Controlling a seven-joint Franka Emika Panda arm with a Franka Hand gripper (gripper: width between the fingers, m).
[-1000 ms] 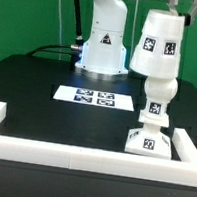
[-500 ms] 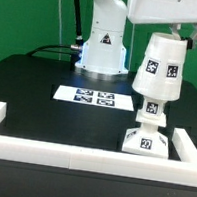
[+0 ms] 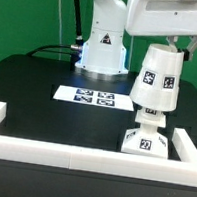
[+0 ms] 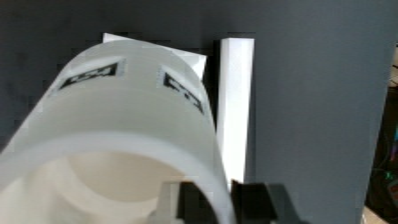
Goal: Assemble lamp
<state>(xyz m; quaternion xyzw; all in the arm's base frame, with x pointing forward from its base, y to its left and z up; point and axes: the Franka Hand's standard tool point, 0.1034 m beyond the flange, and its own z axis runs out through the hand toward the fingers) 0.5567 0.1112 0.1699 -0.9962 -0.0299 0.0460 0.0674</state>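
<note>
The white cone shade (image 3: 156, 78) hangs tilted over the bulb (image 3: 149, 117), whose top it covers. The bulb stands on the square wedge base (image 3: 148, 142) at the exterior view's right, by the front rail. My gripper (image 3: 177, 42) is above them and shut on the shade's upper rim. In the wrist view the shade (image 4: 116, 140) fills the lower left of the frame, and my gripper (image 4: 228, 200) pinches its thin wall between the dark fingers. A corner of the base (image 4: 139, 42) shows beyond the shade; the bulb is hidden there.
The marker board (image 3: 88, 95) lies flat mid-table, to the exterior view's left of the lamp. White rails (image 3: 59, 155) edge the front and both sides; one rail (image 4: 237, 100) runs beside the shade in the wrist view. The robot's base (image 3: 103, 49) stands at the back.
The arm has swung the shade down and tilted it over the bulb; more of the bulb's round body is now covered by the shade.
</note>
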